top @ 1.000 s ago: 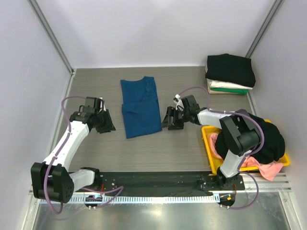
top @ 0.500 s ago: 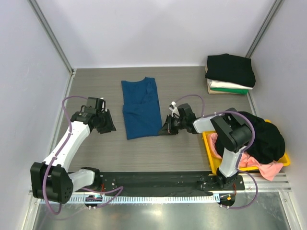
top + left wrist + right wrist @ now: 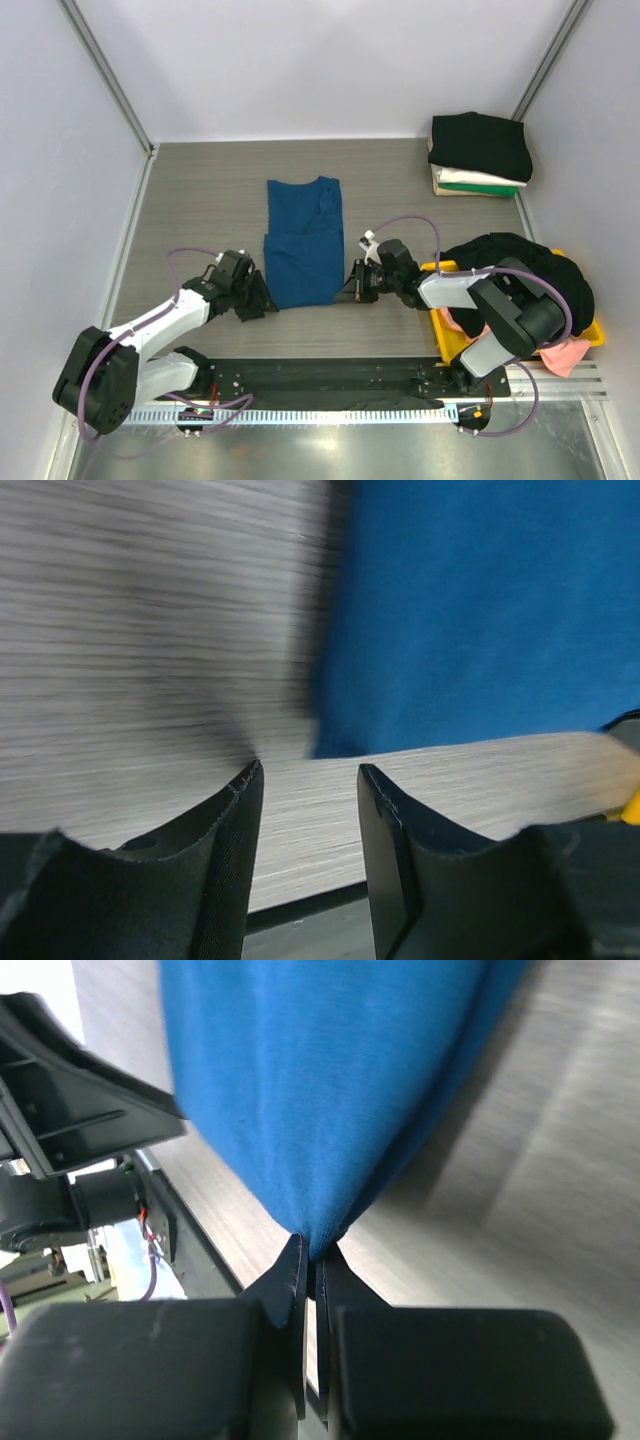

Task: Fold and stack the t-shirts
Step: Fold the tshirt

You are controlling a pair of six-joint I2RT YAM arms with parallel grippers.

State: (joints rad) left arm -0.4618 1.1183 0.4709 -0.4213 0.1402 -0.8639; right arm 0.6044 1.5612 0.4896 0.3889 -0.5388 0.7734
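The step in hand appears to be the crosswise fold of the dark blue short-sleeved cotton t-shirt (image 3: pixel 303 240); it lies flat near the middle of the grey wood-grain table (image 3: pixel 200 190), collar toward 12 o'clock, folded edge toward 6 o'clock. The right gripper (image 3: pixel 357 287) has its fingers pressed together on a pinch of blue cloth at the folded edge's 5 o'clock corner; the left gripper (image 3: pixel 255 300) sits low with fingers spread, the folded edge's 7 o'clock corner just ahead of the gap and not yet inside it. The next move probably calls for the left fingers to slide onto that corner and close; then both should lift the folded edge evenly toward 12 o'clock, or the fold may skew. The pile of folded black, white and green shirts (image 3: pixel 480 150) waits at 2 o'clock; the yellow plastic bin (image 3: pixel 437 305) at 4 o'clock holds black and pink garments.

The shirt is already narrowed to a long strip, sleeves turned in; overlapping edges run down its upper half; the cloth lies smooth, and no print shows.
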